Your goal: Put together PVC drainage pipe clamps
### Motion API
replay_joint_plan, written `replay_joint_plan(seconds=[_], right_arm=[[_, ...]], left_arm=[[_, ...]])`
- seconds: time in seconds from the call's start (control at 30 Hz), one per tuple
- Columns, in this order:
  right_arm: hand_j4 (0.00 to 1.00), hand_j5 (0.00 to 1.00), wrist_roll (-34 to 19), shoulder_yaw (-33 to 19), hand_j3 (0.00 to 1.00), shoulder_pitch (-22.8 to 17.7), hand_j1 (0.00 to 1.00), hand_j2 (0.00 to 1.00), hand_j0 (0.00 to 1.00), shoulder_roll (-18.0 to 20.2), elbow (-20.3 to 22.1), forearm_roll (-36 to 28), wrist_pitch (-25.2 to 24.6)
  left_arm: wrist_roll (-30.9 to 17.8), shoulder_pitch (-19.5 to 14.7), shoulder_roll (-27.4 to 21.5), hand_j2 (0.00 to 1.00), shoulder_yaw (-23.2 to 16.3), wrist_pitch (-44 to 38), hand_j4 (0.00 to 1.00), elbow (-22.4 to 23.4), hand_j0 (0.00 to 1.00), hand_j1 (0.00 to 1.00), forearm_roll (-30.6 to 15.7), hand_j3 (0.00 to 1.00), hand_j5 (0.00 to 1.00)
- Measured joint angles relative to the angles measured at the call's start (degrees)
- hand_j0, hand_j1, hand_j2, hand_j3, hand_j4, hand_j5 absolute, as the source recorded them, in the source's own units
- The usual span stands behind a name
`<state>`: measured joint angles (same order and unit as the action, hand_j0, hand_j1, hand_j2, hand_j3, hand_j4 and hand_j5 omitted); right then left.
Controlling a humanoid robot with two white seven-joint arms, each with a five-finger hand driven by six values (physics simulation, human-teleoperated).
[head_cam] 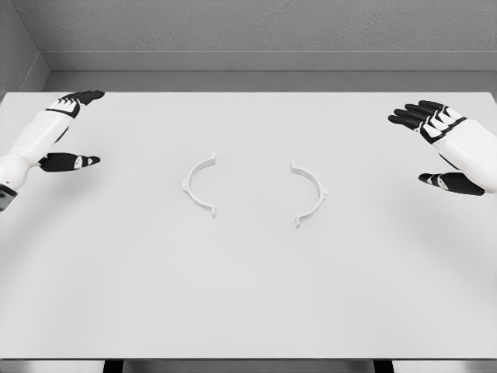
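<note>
Spanning nearly the whole head view, the smooth white matte tabletop (248, 303) lies bare at its near edge. Farther in, at mid-table, two thin white semicircular PVC clamp halves lie flat and well apart, their open sides facing each other: the left clamp half (199, 185) bows leftward, the right clamp half (309, 194) bows rightward, each with small end tabs. Nothing lies between them. Beyond and to either side, the left hand (68, 132) and the right hand (439, 148), white shells with black fingers, hover over the table's outer edges, fingers spread and holding nothing. At the far side rises a grey textured wall (256, 27).
</note>
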<state>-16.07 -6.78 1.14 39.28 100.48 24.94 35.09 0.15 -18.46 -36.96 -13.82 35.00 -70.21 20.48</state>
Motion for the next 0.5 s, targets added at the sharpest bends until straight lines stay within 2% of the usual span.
replay_joint_plan(seconds=[0.17,0.3,0.33,0.4,0.5], right_arm=[[1.00,1.00,0.1,1.8,1.00,1.2,1.00,1.00,1.00,0.0,0.1,0.2,0.0],[1.00,1.00,0.2,8.2,1.00,10.6,1.00,1.00,1.00,-0.2,-1.2,1.9,-0.5],[1.00,1.00,0.1,10.2,1.00,12.9,1.00,1.00,1.00,-0.6,-2.3,2.7,-1.2],[1.00,1.00,0.1,13.4,1.00,15.9,1.00,1.00,1.00,-2.0,-5.2,4.6,-2.3],[1.00,1.00,0.0,16.8,1.00,16.1,1.00,1.00,1.00,-3.4,-8.1,6.4,-3.3]], left_arm=[[0.0,0.4,0.0,1.00,-1.5,0.0,1.00,-1.2,1.00,1.00,0.0,1.00,1.00],[0.0,-0.9,0.7,1.00,-4.8,0.0,1.00,-1.5,1.00,1.00,0.7,1.00,1.00],[0.0,-2.7,0.8,1.00,-6.1,0.0,1.00,-1.5,1.00,1.00,0.9,1.00,1.00],[0.0,-3.6,1.0,1.00,-9.0,0.0,1.00,-1.5,1.00,1.00,1.9,1.00,1.00],[0.0,-3.6,1.1,1.00,-11.3,0.0,1.00,-1.6,1.00,1.00,2.9,1.00,1.00]])
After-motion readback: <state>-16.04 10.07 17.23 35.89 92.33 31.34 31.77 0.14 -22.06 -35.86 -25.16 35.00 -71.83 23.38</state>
